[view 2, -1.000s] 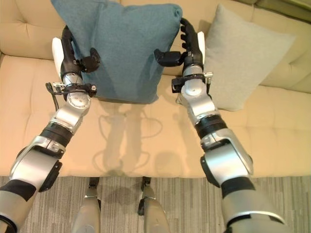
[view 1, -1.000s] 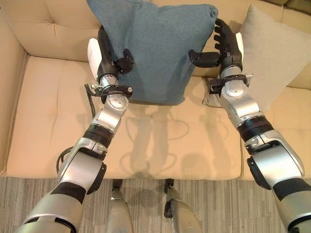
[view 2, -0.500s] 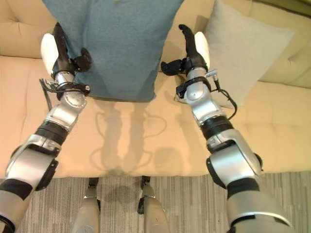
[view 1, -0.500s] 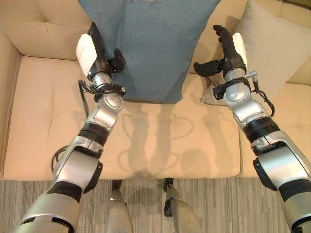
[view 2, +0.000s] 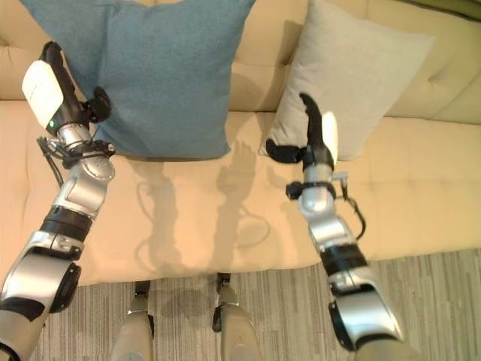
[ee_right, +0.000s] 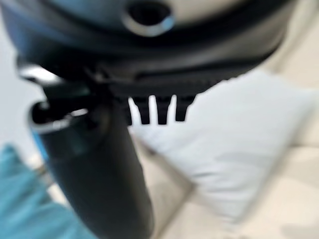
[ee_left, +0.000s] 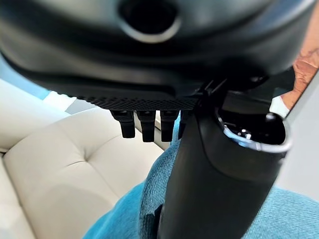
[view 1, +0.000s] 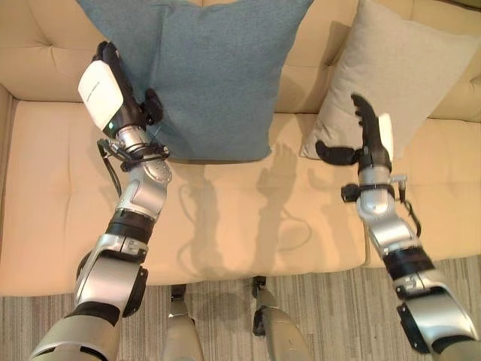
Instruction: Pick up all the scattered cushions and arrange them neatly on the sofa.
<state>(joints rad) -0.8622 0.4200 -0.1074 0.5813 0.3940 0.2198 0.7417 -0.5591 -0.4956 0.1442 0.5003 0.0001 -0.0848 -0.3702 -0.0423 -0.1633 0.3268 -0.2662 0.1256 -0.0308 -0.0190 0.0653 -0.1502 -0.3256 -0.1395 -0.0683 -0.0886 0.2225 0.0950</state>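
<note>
Where frame crops, teal cushion top hidden

Probably a home living room, tufted beige sofa, throw cushions, striped grey carpet

Teal cushion — matt woven cloth; sofa — smooth, tufted beige leather-like upholstery.

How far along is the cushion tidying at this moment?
Done: the grey cushion leans upright against the sofa back. In hand: the blue cushion stands there too, the left hand at its edge; the right hand is open, clear of both. Left: letting go.
</note>
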